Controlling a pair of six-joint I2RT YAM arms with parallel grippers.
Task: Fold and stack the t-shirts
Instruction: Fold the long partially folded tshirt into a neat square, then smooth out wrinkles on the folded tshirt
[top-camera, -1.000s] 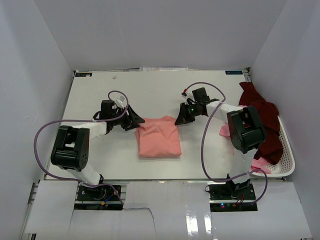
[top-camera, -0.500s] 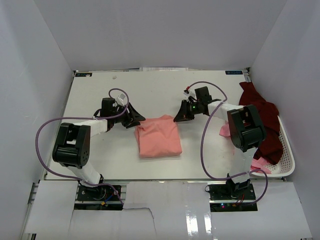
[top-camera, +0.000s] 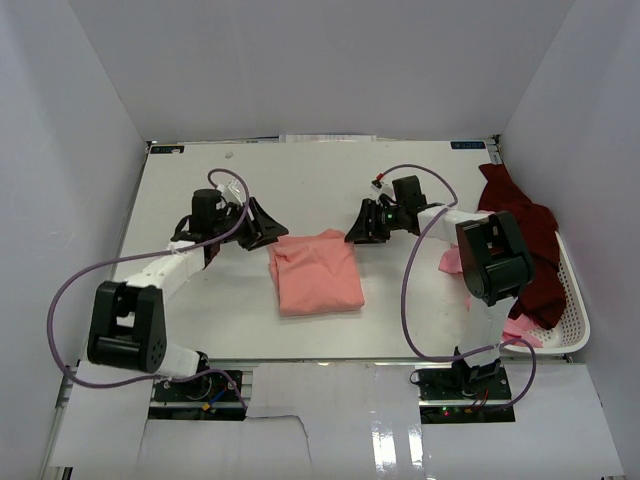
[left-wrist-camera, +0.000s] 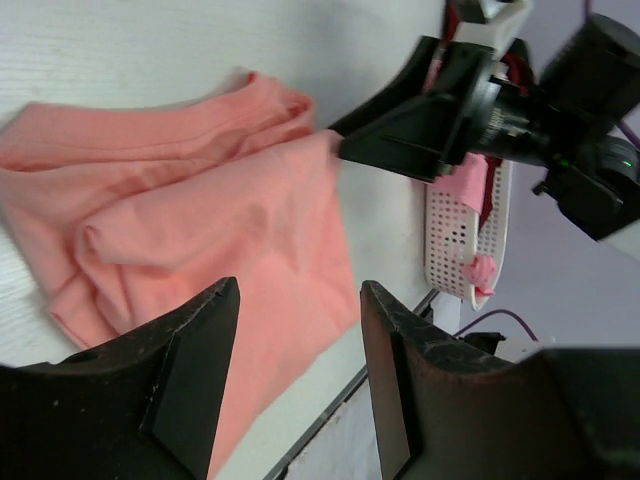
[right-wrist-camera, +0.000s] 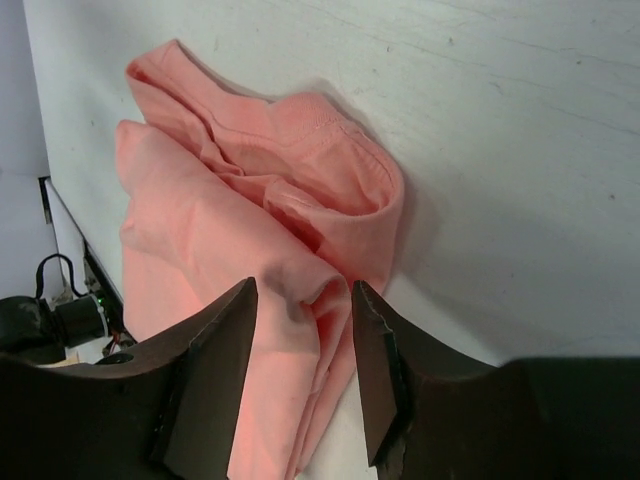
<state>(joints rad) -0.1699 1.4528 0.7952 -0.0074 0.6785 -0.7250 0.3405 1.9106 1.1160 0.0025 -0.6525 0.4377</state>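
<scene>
Just lift the left gripper (10 o'clock corner) and right gripper (1 o'clock corner), both spread and empty, straight up off the folded salmon-pink cloth t-shirt mid-table, without dragging the top fold open.

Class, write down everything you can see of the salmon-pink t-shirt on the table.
The salmon-pink t-shirt is soft plain cloth, folded into a rough rectangle with its far edge rumpled. It lies on the white table. The open right gripper sits at its far right corner; contact is unclear.
</scene>
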